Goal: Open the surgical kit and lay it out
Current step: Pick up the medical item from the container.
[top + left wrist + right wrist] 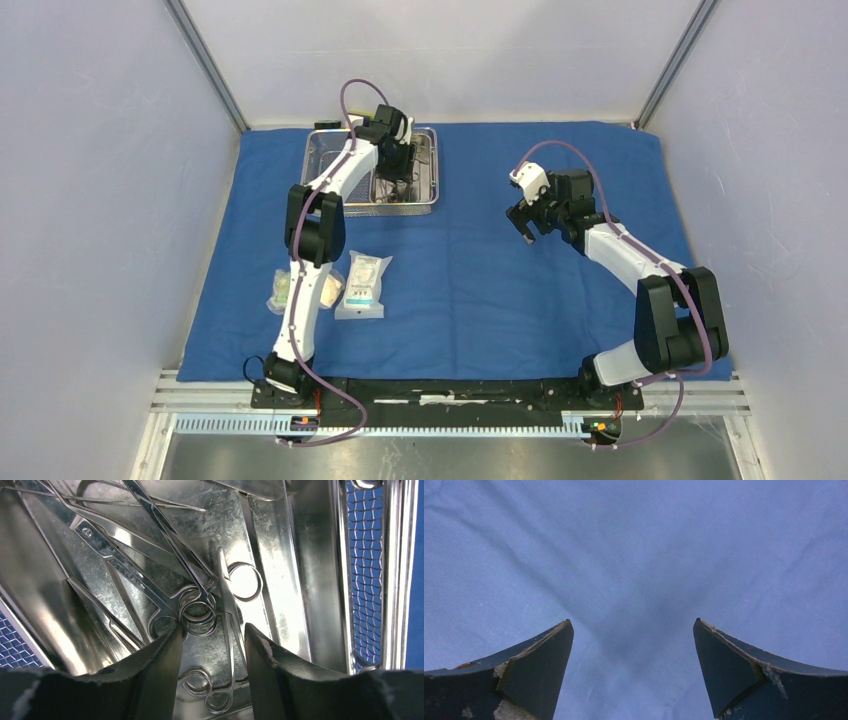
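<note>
Blue cloth wrap (pixel 480 290) unfolded flat beneath both grippers. Small packets (pixel 362 285) laid out on it, well behind left gripper (pixel 212 629), near that arm's base. Left gripper down inside steel pan (pixel 210 530) within wire-mesh basket (pixel 320 165); jaws half-spread, straddling one scissor-like instrument (pixel 227 605), no visible pinch. Other instruments heaped just ahead of fingertips. Right gripper (pixel 632 621) spread wide, empty, over bare cloth. Probably midway: instruments and pan left to set out.

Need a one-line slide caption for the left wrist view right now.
Left claw, jaws apart, poised over a slim steel instrument among others piled in the steel pan inside the wire-mesh basket.
</note>
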`<state>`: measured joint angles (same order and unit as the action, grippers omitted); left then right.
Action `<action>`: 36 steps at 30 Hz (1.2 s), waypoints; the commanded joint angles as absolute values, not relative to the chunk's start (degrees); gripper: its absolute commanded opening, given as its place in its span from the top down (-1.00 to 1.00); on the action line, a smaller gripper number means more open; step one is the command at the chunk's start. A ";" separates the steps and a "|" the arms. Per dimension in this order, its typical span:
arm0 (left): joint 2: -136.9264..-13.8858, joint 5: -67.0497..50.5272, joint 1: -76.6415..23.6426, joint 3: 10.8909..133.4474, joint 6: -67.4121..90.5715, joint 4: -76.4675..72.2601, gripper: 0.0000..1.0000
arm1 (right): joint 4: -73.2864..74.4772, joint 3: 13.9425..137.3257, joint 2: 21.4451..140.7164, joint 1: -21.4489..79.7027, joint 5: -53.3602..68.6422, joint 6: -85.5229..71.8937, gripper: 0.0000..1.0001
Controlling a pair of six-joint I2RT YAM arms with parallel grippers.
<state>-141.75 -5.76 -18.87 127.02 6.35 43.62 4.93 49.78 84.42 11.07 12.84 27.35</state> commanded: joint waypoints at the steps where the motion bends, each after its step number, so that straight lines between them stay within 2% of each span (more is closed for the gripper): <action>1: -143.95 -3.96 -20.02 128.91 7.38 44.45 -0.08 | 4.31 50.01 85.05 10.81 12.39 28.21 -0.96; 11: -145.63 3.12 -21.98 128.97 3.82 45.81 0.16 | 4.66 50.36 85.64 10.83 11.96 28.72 -0.96; 17: -143.56 4.34 -21.98 128.42 2.27 45.66 0.63 | 4.83 50.52 85.93 10.81 11.71 29.00 -0.96; 22: -139.88 3.06 -21.98 126.84 1.69 45.09 0.76 | 5.15 50.80 86.28 10.81 11.64 29.17 -0.96; 25: -137.69 1.99 -22.00 126.24 1.54 45.11 0.94 | 5.27 50.80 86.15 10.79 11.43 29.20 -0.96; 36: -131.51 -1.56 -21.91 126.12 1.93 44.39 0.95 | 5.31 50.80 86.11 10.84 11.36 29.34 -0.96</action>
